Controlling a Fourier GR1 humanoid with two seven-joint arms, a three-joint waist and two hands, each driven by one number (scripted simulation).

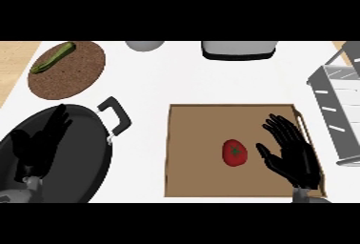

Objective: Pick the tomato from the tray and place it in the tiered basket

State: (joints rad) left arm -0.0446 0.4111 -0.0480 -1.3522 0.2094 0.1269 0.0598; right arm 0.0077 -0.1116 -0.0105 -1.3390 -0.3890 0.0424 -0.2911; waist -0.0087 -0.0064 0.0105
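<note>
- Head view, the only one I have: the tomato [234, 153] lies on the brown tray [197, 143], close to the tray's middle. Nothing is holding it.
- My right hand [292, 152] is over the right part of the tray, just beside the tomato. Its fingers are straight and spread, pointing to the tray's far edge, and the thumb reaches towards the fruit. I see a thin strip of tray between thumb and tomato, so I judge there is no contact, though the gap is small.
- My left hand [38, 143] shows well to the left of the tray, over the black pan [88, 152]. Its fingers are up and relaxed and it holds nothing. It is resting.
- The tiered basket [336, 102] stands beyond the tray's right edge and runs off the side of the view. The part I can see holds no tomato.
- Away from the tray's far left corner sits a round brown mat [74, 76] with a green vegetable [53, 58] on it. Neither belongs to this job.
- Progress, as I judge it: the pick has not yet happened. The hand is lined up beside the tomato, but no grasp is made.
- What is left is nearly all of it: closing round the tomato, lifting it, carrying it right across the tray's edge, and setting it in the basket.
</note>
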